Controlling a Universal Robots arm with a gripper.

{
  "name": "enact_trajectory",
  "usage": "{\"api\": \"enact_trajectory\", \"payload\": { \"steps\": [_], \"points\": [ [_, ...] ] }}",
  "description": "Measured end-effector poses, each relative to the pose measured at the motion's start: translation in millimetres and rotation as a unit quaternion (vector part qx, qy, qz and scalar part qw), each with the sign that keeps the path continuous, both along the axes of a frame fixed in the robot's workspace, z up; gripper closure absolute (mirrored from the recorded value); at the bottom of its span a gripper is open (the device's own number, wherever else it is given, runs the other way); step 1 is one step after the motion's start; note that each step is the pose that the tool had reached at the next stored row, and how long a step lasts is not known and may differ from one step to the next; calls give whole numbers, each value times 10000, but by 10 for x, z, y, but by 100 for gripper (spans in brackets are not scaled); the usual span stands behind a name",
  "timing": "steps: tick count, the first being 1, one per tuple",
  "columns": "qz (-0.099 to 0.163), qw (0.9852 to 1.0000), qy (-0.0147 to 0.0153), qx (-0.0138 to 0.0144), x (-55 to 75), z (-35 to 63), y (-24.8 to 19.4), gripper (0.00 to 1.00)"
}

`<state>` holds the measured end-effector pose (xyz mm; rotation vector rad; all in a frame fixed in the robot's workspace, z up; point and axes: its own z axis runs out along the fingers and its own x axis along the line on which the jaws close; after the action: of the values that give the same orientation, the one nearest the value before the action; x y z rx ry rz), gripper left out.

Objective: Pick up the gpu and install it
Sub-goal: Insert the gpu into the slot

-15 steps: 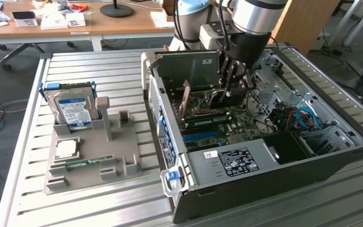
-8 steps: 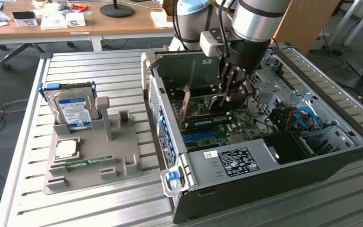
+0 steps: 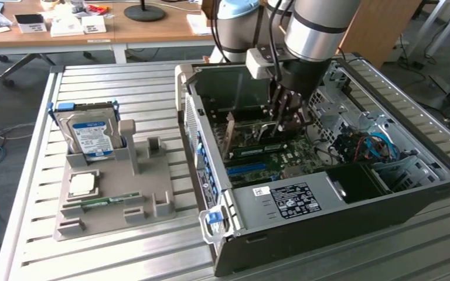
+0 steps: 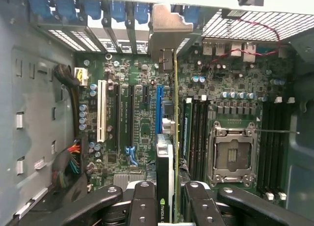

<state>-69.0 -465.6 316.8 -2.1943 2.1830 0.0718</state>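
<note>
My gripper [image 3: 287, 122] reaches down into the open computer case [image 3: 412, 193], over the motherboard [image 3: 287, 158]. It is shut on the gpu [image 4: 166, 160], which stands edge-on between the two black fingers [image 4: 143, 206]. The card's green board edge and dark face run away from the fingers to its silvery end bracket [image 4: 164, 27], which sits at the case's rear slot openings. The card stands right beside the blue expansion slot [image 4: 158, 106]. In the exterior view the gpu [image 3: 268, 133] hangs below the fingers, low among the slots; whether it touches a slot I cannot tell.
A grey holder [image 3: 115, 202] at the exterior view's left carries a silver hard drive [image 3: 92, 136], a processor chip [image 3: 82, 184] and a memory stick [image 3: 104, 202]. Inside the case are the power supply [image 3: 287, 199], blue cables [image 3: 377, 146], the processor socket [image 4: 233, 155] and memory slots [image 4: 196, 133].
</note>
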Motion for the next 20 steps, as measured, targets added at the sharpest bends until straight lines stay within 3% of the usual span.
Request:
{"api": "enact_trajectory", "payload": {
  "steps": [20],
  "points": [
    [0, 10000, 1, 0, -7, -246, 0, 73]
  ]
}}
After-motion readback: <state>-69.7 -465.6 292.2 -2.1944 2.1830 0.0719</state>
